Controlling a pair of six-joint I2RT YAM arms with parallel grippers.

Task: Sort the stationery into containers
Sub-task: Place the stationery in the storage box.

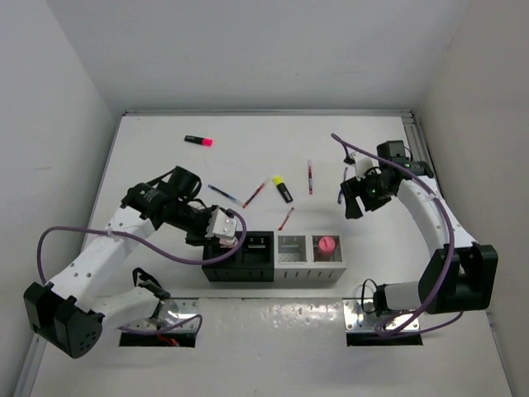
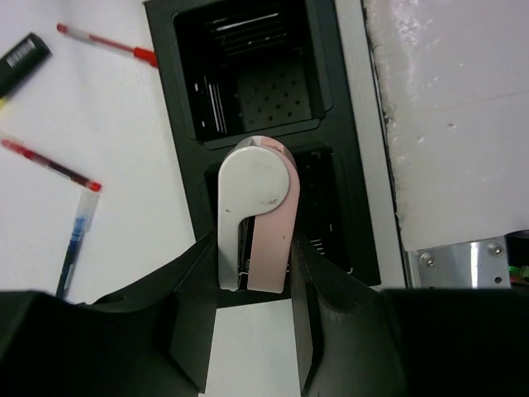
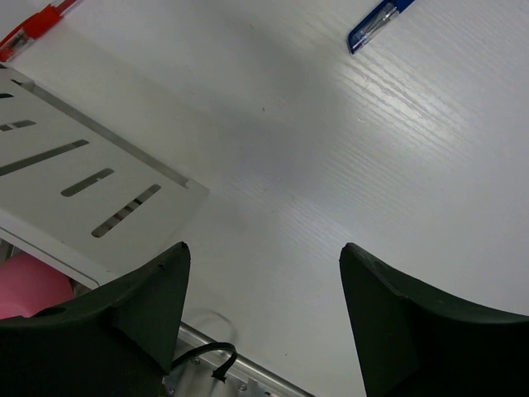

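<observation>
top view of a white table [image 1: 248, 141] carrying a row of four small square open-top bins [image 1: 273, 266], two black on the left and two light grey on the right. my left gripper [image 2: 250, 266] hangs over the black bin at the left end of the row [image 2: 195, 207]. its jaws are clenched on a small pale stapler [image 2: 252, 198] with a rounded white face and a pink side. the stapler stands upright above that bin's opening, not yet inside it. to do this step well, i judge i should centre the stapler over the opening, clear of the rim, lower it a little, then part the jaws just enough to let it drop. my right gripper [image 3: 263, 248] hovers beyond the right end of the row, jaws spread wide and holding nothing, near a thin blue pen [image 3: 376, 16]. a pink-capped glue stick [image 1: 327, 245] sits in the light grey bin at the right end [image 1: 340, 256].
</observation>
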